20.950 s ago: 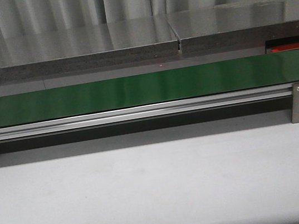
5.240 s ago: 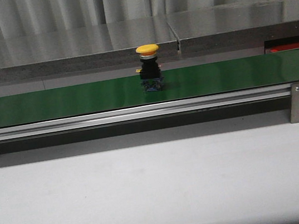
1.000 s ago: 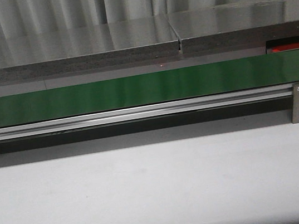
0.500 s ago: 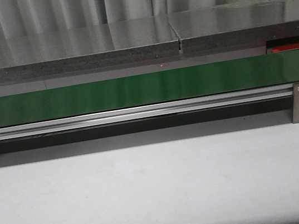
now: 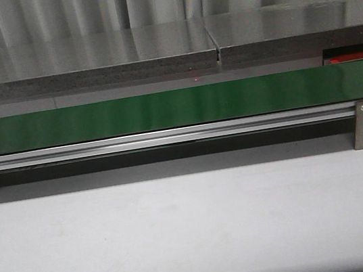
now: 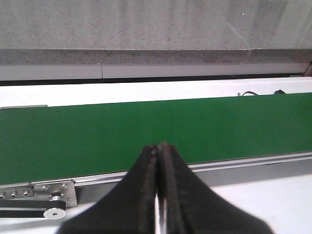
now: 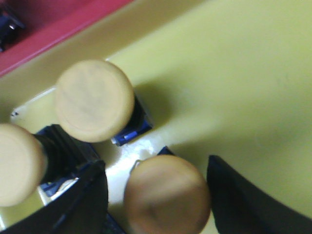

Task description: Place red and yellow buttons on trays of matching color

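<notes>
Yellow buttons on the yellow tray (image 7: 234,63)
Right pincer (image 7: 156,195) released around a blurred yellow button (image 7: 167,194); left pincer (image 6: 159,161) clenched, empty.

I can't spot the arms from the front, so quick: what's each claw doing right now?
Left gripper: closed, empty, above the green belt.
Right gripper: open, fingers either side of a yellow button in the yellow tray; no grip visible.

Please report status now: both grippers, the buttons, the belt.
Left gripper shut, empty, over green belt. Right gripper open around yellow button in yellow tray. Belt bare.
</notes>
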Available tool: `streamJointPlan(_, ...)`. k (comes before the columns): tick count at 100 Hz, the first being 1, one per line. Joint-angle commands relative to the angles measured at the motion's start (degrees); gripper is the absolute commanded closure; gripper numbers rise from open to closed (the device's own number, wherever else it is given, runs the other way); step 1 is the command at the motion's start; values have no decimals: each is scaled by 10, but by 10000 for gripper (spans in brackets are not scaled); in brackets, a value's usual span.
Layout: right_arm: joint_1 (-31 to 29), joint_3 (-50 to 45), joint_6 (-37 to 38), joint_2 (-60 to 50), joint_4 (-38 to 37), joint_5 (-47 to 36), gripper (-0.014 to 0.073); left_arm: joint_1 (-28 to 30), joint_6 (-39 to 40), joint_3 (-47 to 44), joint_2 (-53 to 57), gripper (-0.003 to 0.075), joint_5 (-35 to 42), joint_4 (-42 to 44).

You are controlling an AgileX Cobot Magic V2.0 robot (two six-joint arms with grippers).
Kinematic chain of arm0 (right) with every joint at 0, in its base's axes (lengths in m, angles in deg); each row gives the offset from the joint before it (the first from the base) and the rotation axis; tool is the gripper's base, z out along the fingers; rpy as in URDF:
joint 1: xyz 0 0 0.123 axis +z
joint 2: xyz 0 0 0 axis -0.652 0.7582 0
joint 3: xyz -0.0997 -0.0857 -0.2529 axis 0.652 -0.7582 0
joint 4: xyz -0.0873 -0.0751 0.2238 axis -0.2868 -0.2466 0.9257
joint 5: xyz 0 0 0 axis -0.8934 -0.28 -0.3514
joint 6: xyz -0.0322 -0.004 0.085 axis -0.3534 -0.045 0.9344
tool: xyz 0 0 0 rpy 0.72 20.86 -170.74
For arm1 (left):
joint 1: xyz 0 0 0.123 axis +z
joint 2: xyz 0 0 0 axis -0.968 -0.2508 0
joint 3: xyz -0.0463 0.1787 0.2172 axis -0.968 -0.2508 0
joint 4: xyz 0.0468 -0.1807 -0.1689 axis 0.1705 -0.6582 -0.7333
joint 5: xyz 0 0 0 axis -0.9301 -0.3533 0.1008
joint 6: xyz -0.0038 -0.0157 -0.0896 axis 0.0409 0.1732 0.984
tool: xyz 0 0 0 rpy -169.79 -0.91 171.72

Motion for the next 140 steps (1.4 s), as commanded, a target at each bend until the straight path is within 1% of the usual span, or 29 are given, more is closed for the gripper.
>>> streamJointPlan(1, 0, 25, -8, -51, 3, -8, 132, -5, -2, 16, 0, 739, 28, -17)
streamJointPlan(12, 3, 36, -8, -87, 5, 15, 132, -5, -2, 16, 0, 739, 28, -17)
streamJointPlan(23, 29, 38, -8, -133, 7, 23, 132, -5, -2, 16, 0, 739, 28, -17)
streamJointPlan(54, 190, 26, -29, -272, 2, 52, 132, -5, -2, 16, 0, 739, 28, -17)
streamJointPlan(69, 255, -17, -36, -340, -1, 56, 132, -5, -2, 16, 0, 739, 28, -17)
streamJointPlan(82, 288, -72, -39, -414, -1, 56, 147, -5, -2, 16, 0, 739, 28, -17)
streamJointPlan(87, 296, -95, -39, -444, -1, 58, 180, -5, -2, 16, 0, 739, 28, -17)
streamJointPlan(94, 303, -126, -39, -487, -1, 65, 266, -5, -2, 16, 0, 739, 28, -17)
streamJointPlan(106, 304, -171, -47, -562, -1, 91, 484, -5, -2, 16, 0, 739, 28, -17)
streamJointPlan(113, 304, -189, -50, -597, -1, 97, 594, -5, -2, 16, 0, 739, 28, -17)
streamJointPlan(120, 304, -202, -50, -622, -1, 97, 680, -5, -2, 16, 0, 739, 28, -17)
streamJointPlan(124, 304, -205, -50, -631, -1, 97, 714, -5, -2, 16, 0, 739, 28, -17)
streamJointPlan(140, 304, -206, -49, -639, 0, 94, 711, -5, -2, 16, 0, 739, 28, -17)
